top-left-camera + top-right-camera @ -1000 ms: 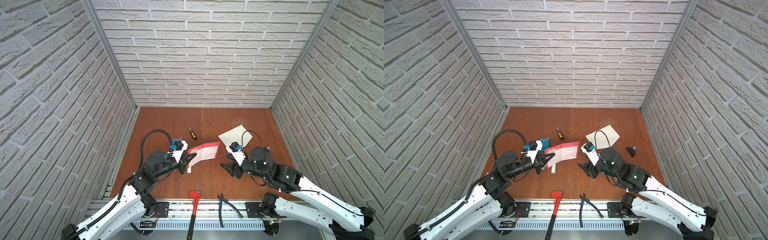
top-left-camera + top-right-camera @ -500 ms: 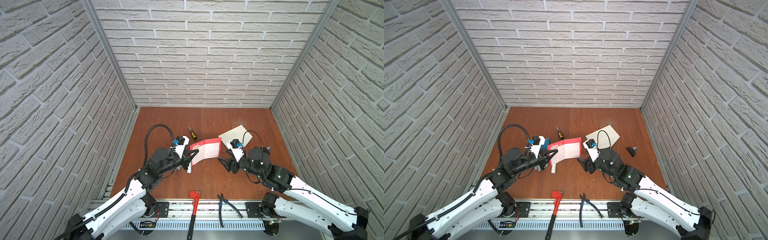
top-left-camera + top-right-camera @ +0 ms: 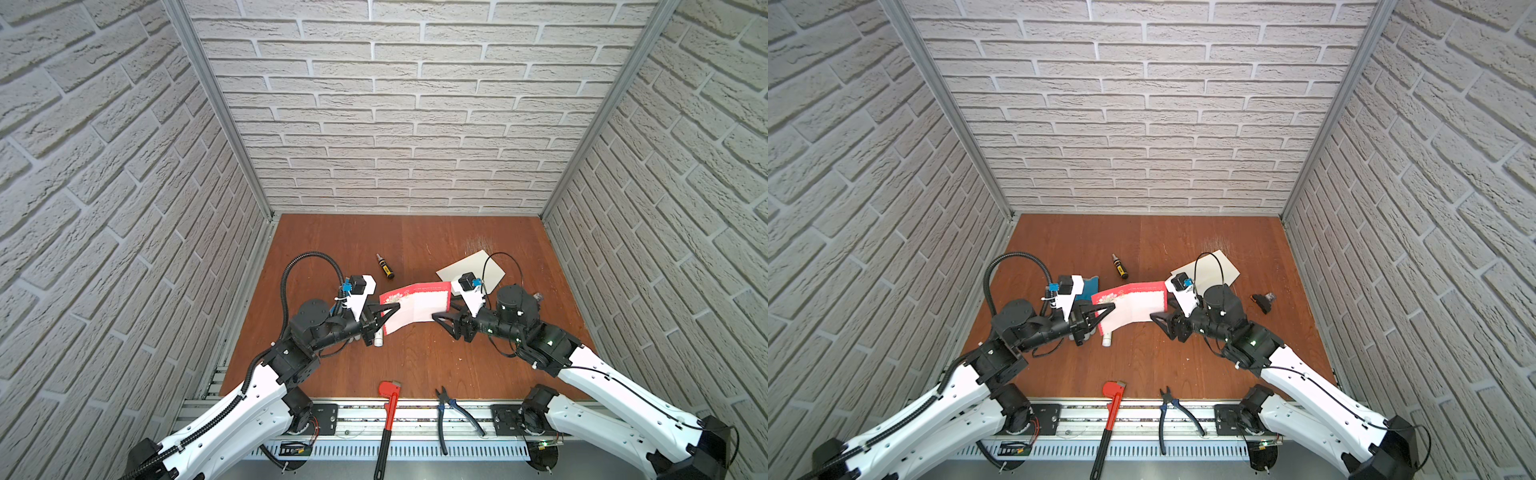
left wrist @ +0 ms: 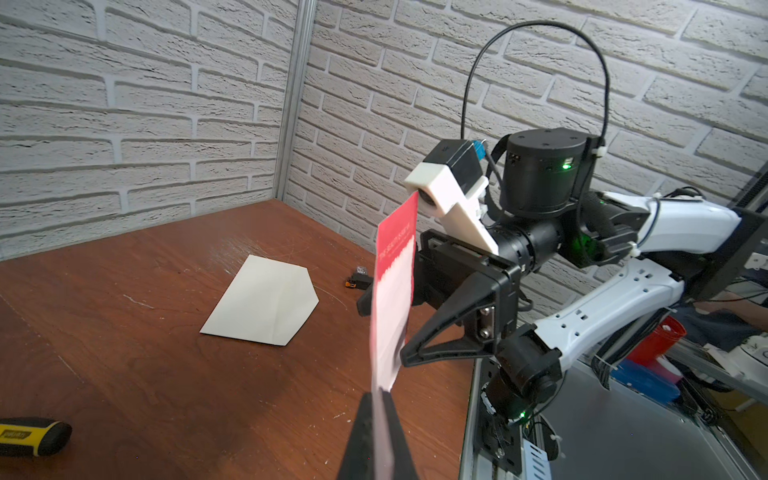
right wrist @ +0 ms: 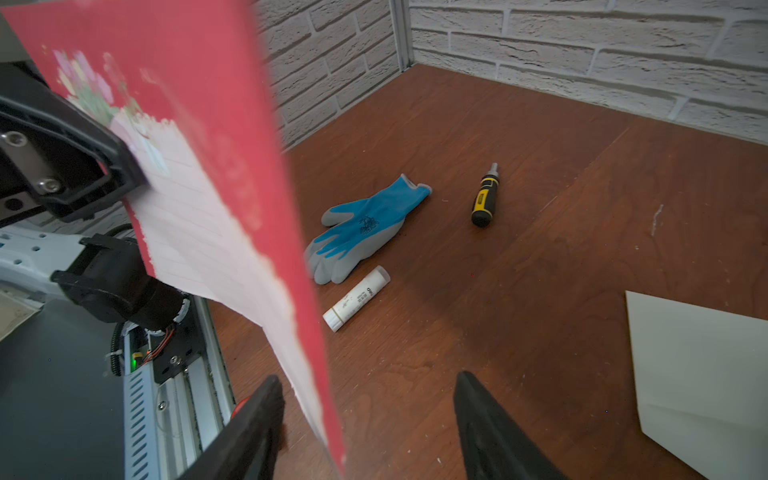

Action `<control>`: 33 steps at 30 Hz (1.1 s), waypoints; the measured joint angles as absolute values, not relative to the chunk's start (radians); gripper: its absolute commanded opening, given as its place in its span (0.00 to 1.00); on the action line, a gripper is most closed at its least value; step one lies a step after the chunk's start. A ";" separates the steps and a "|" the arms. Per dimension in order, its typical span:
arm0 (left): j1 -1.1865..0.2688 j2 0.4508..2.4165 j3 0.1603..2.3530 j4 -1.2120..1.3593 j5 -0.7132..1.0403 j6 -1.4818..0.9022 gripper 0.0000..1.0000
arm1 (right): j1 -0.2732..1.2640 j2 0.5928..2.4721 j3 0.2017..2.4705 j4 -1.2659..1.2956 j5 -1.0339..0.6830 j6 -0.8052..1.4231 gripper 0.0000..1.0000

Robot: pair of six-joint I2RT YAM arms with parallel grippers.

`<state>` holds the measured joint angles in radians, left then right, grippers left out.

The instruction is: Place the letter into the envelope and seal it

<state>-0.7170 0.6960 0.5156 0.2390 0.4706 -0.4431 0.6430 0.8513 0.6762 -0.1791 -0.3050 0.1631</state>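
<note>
Letter point(image 3: 1136, 308) in left hand point(image 3: 1111, 306), seemingly aloft

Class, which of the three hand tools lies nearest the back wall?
The stubby yellow-and-black screwdriver; the red pipe wrench and blue-handled pliers lie at the front rail.

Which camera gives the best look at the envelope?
The left wrist view: the envelope lies whole and unobstructed there. In both top views the right arm covers part of it; the right wrist view catches only part.
</note>
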 measured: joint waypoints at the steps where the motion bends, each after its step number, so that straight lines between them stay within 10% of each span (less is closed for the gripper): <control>1: -0.717 0.696 0.516 0.237 0.474 -0.442 0.00 | 0.643 0.853 0.676 -0.175 -0.321 0.162 0.58; 12: -0.700 0.667 0.516 0.211 0.470 -0.422 0.00 | 0.643 0.856 0.679 -0.155 -0.406 0.162 0.06; 15: -0.691 0.670 0.516 0.205 0.468 -0.420 0.00 | 0.643 0.854 0.680 -0.155 -0.409 0.168 0.06; 20: -0.682 0.676 0.516 0.196 0.461 -0.417 0.49 | 0.643 0.854 0.687 -0.161 -0.407 0.170 0.06; 24: -0.668 0.651 0.516 0.182 0.435 -0.417 0.67 | 0.643 0.835 0.702 -0.175 -0.393 0.173 0.06; 33: -0.550 0.521 0.531 0.080 0.286 -0.405 0.54 | 0.643 0.774 0.756 -0.251 -0.332 0.176 0.06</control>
